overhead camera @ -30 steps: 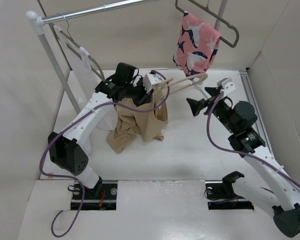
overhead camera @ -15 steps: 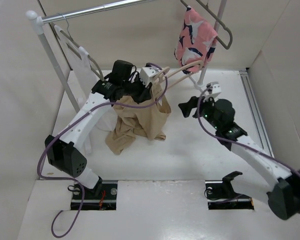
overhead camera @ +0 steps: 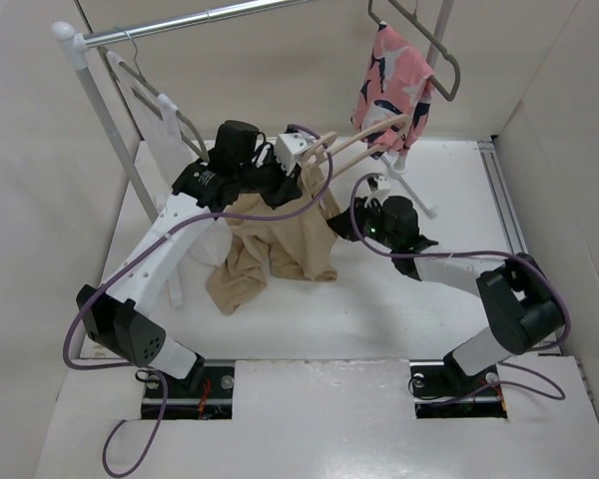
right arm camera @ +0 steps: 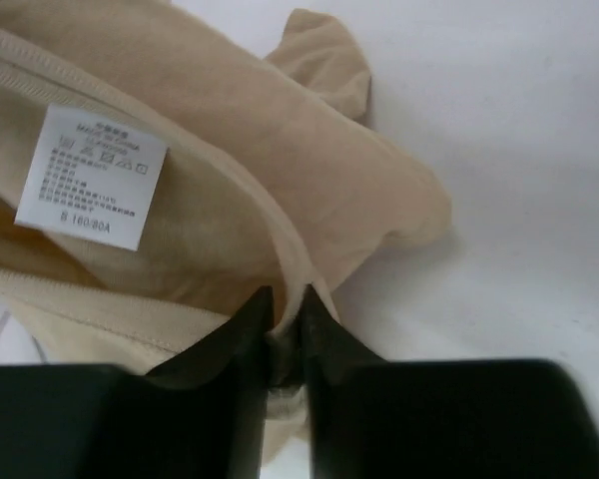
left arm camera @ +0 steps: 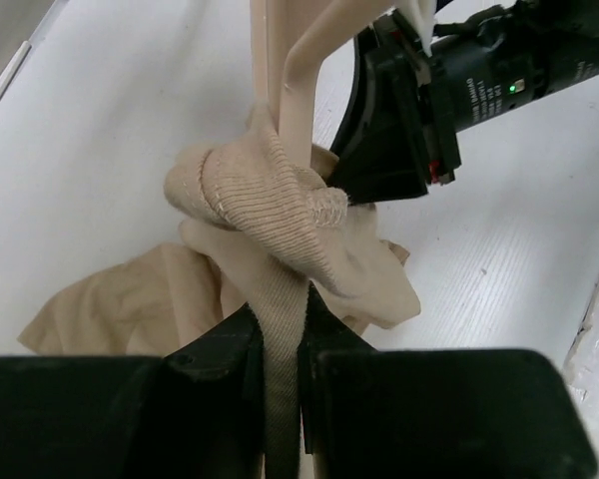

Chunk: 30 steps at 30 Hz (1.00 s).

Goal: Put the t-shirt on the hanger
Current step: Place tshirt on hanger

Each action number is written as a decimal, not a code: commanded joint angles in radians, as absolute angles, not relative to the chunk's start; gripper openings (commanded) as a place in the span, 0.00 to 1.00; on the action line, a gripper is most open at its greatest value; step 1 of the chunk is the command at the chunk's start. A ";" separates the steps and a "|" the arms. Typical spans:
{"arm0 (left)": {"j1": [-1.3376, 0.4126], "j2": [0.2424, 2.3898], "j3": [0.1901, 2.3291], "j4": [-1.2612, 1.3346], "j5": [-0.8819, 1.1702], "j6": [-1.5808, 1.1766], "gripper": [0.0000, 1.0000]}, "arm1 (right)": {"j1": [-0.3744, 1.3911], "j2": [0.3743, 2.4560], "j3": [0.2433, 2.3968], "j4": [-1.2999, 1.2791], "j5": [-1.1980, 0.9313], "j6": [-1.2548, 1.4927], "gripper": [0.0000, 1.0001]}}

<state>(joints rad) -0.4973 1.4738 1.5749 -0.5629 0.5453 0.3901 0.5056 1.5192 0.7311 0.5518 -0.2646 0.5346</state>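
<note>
The tan t-shirt (overhead camera: 275, 244) hangs bunched from the pale hanger (overhead camera: 364, 145), its lower part resting on the table. My left gripper (overhead camera: 301, 172) holds it up where the shirt meets the hanger. In the left wrist view that gripper (left arm camera: 280, 344) is shut on a ribbed strip of the t-shirt (left arm camera: 270, 195), below the hanger's two rods (left arm camera: 295, 70). My right gripper (overhead camera: 337, 222) is at the shirt's right edge. In the right wrist view it (right arm camera: 285, 319) is shut on a seam of the t-shirt (right arm camera: 230, 130), near the white label (right arm camera: 90, 175).
A clothes rail (overhead camera: 180, 20) spans the back on a white post (overhead camera: 105, 120). A white garment (overhead camera: 160, 135) hangs at its left. A pink patterned garment (overhead camera: 394, 85) on a grey hanger (overhead camera: 434, 60) hangs just behind the pale hanger's tip. Walls close in on both sides.
My right arm has swung left from the open table to the shirt's right edge, and its jaws have closed on the fabric. My left arm has raised the hanger slightly toward the back.
</note>
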 commanded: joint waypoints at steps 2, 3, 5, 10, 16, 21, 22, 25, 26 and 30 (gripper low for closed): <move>-0.489 1.413 1.571 -0.477 0.587 0.358 0.00 | 0.497 1.572 0.804 0.676 -0.377 0.577 0.09; -0.489 1.413 1.571 -0.477 0.601 0.357 0.00 | 0.474 1.581 0.804 0.676 -0.386 0.577 0.01; -0.477 1.404 1.571 -0.489 0.621 0.357 0.00 | 0.453 1.556 0.750 0.676 -0.359 0.589 0.00; -0.457 1.362 1.491 -0.595 0.655 0.570 0.00 | 0.260 1.322 0.578 0.565 -0.302 0.624 0.00; -0.448 1.309 1.284 -0.678 0.514 0.866 0.00 | 0.180 1.085 0.638 0.192 -0.174 0.424 0.00; -0.457 1.289 1.226 -0.712 0.500 0.956 0.00 | 0.092 0.951 0.647 0.052 -0.132 0.387 0.00; -0.457 1.289 1.226 -0.694 0.455 0.956 0.00 | 0.083 0.939 0.661 0.037 -0.132 0.374 0.00; -0.468 1.319 1.229 -0.681 0.384 0.939 0.00 | 0.083 0.894 0.727 -0.053 -0.123 0.298 0.00; -0.468 1.328 1.229 -0.704 0.383 0.951 0.00 | 0.083 0.894 0.747 -0.083 -0.097 0.282 0.00; -0.494 1.341 1.243 -0.762 0.399 1.048 0.00 | 0.083 0.885 0.834 -0.219 -0.035 0.184 0.00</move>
